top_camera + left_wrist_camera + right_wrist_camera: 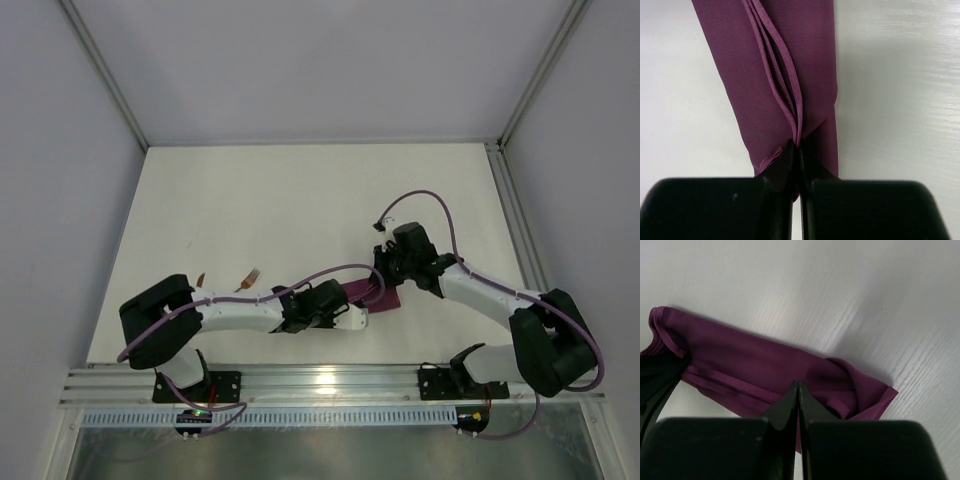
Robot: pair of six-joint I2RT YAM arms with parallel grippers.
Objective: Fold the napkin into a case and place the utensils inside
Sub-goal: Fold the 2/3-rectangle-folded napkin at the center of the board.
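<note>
The napkin (pixel 380 294) is a plum-purple cloth folded into a narrow strip, lying between the two arms. My left gripper (pixel 362 318) is at its near end, shut on the stacked hems (pixel 790 100), which run straight into the closed tips (pixel 796 146). My right gripper (pixel 384 274) is at the far end with its jaws shut (pixel 799 386), tips resting over the strip (pixel 750 365) beside a hem. I cannot tell whether a layer is caught there. Two copper utensils lie apart on the left: a fork (pixel 248 278) and a smaller piece (pixel 201 281).
The white table (pixel 300 200) has grey walls on three sides. An aluminium rail (pixel 320 385) runs along the near edge by the arm bases. A purple cable (pixel 430 200) loops above the right arm.
</note>
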